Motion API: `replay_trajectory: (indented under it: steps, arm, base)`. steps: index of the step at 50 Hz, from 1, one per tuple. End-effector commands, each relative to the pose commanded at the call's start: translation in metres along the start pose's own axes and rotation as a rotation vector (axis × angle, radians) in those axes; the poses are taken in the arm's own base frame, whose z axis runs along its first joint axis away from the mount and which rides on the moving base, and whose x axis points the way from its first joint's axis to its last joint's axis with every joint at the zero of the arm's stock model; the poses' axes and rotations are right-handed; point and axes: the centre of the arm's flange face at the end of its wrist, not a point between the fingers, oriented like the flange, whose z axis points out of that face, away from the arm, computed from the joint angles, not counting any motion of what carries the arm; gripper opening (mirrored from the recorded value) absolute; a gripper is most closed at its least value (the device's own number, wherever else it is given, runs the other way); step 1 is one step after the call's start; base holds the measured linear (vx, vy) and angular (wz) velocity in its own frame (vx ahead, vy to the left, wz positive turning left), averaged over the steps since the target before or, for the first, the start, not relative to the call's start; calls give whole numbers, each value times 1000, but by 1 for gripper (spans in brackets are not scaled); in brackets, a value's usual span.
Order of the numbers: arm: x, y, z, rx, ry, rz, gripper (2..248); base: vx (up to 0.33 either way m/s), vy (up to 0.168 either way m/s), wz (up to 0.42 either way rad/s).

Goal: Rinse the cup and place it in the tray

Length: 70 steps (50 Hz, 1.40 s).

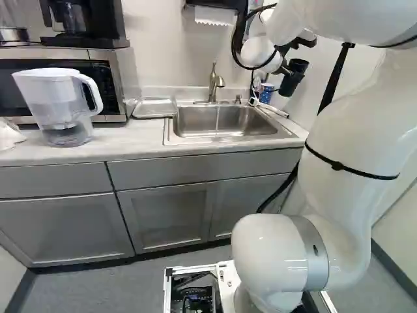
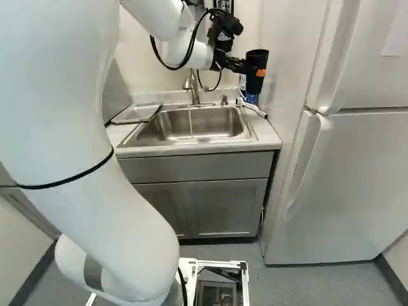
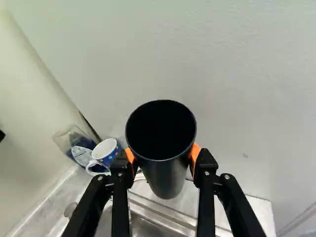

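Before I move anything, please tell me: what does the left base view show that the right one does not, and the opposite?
Only the left base view shows the clear plastic pitcher and black coffee maker. Only the right base view shows the white refrigerator doors. Both show the steel sink, curved metal faucet, flat metal tray and tall black cup.

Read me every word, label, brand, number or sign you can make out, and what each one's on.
No text is readable here.
Black cup in the gripper: no lettering shows.
Microwave: any panel markings are too small to read.
Paper sheet on the refrigerator: no print can be made out.
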Motion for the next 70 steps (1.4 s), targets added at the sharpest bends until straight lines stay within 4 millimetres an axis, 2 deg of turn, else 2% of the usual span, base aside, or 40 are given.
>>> replay_trajectory:
  steps: [19,62,70]
  arm:
    - [20,-12,-8,107,17,88,122]
    - [12,-21,-11,205,-64,468,122]
    - [5,-21,-9,216,-62,444,122]
  base:
    - [0,0,0]
    - [0,0,0]
    - [0,0,0]
